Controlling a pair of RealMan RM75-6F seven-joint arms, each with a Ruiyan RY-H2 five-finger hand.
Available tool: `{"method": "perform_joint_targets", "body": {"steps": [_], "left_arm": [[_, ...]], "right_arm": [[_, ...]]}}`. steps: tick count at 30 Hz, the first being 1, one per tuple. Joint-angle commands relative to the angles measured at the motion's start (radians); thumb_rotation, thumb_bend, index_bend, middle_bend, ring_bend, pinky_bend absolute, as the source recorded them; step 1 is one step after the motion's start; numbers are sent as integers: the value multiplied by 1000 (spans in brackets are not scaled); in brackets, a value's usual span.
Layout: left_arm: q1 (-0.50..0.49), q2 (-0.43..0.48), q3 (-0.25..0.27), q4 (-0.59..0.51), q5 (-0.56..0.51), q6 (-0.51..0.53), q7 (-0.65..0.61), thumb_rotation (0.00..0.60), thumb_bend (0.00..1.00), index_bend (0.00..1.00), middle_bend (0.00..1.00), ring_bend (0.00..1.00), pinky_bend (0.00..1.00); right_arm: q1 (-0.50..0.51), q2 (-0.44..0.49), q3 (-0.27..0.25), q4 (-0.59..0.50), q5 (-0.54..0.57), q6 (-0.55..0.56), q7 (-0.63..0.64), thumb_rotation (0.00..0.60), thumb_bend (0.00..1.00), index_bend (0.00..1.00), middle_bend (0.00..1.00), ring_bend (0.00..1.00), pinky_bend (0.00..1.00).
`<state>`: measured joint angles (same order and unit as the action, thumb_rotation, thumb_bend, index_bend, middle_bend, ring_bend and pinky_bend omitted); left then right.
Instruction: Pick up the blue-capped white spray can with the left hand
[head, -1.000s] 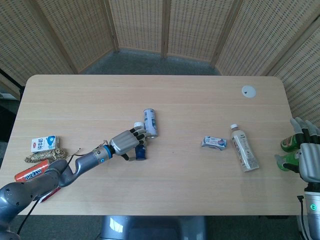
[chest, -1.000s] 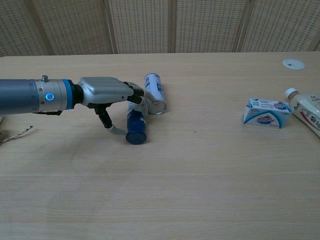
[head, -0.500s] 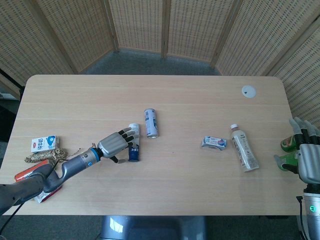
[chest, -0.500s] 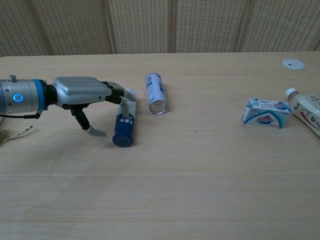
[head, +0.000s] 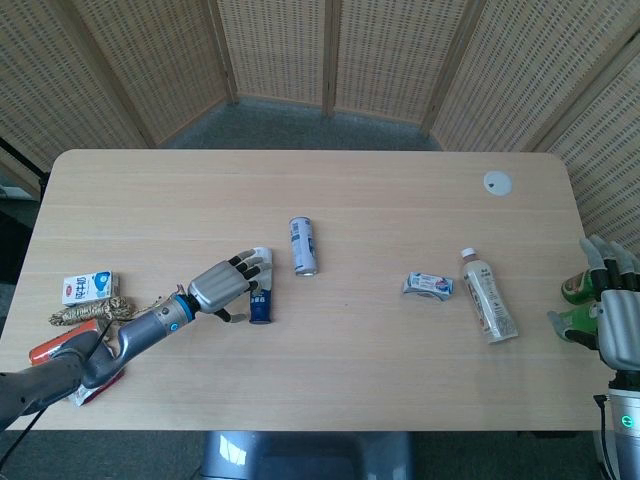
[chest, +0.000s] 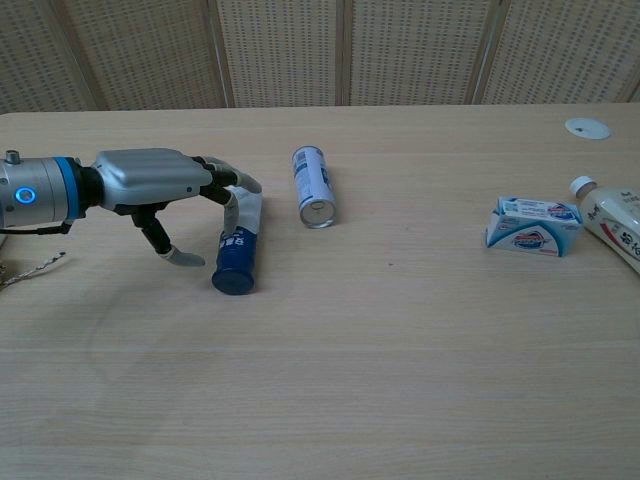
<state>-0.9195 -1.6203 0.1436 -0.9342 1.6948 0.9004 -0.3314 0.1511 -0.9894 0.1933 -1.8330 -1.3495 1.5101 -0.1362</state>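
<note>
The blue-capped white spray can (head: 261, 290) (chest: 238, 250) lies on its side on the table, blue cap toward the front edge. My left hand (head: 222, 284) (chest: 160, 183) reaches in from the left. Its spread fingers (chest: 232, 185) lie over the can's white body, while the thumb (chest: 182, 258) hangs apart on the can's left side, not closed around it. My right hand (head: 617, 315) stays at the table's right edge with fingers extended, showing only in the head view.
A blue-and-silver can (head: 302, 245) (chest: 314, 186) lies just right of the spray can. Further right are a small carton (head: 428, 285) (chest: 532, 225) and a white bottle (head: 488, 296) (chest: 610, 214). A green bottle (head: 573, 291) lies by my right hand. A milk carton (head: 90, 288), twine (head: 85, 312) and a red tube (head: 62, 346) sit far left.
My left hand has drawn back to the left, and the spray can has shifted left with it, away from the blue-and-silver can. The right hand has stayed put.
</note>
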Motion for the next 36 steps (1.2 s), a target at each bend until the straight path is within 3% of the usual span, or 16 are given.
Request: {"method": "perform_joint_targets", "body": {"steps": [1, 11, 29, 36], "left_arm": [[-10, -15, -2, 17, 11, 0, -3, 481, 298, 70, 0, 0, 0], [-14, -25, -10, 42, 20, 32, -36, 478, 297, 67, 0, 0, 0], [-27, -78, 8, 93, 22, -31, -43, 478, 297, 76, 0, 0, 0], [-39, -95, 15, 121, 28, -56, -11, 483, 298, 190, 0, 0, 0]], "right_arm": [[-3, 3, 0, -1, 2, 2, 2, 594, 178, 9, 0, 0, 0], [-14, 8, 2, 5, 12, 7, 12, 597, 175, 4, 0, 0, 0], [-26, 10, -2, 3, -8, 17, 39, 596, 176, 0, 0, 0, 0], [-40, 17, -5, 1, -16, 31, 57, 594, 176, 2, 0, 0, 0]]}}
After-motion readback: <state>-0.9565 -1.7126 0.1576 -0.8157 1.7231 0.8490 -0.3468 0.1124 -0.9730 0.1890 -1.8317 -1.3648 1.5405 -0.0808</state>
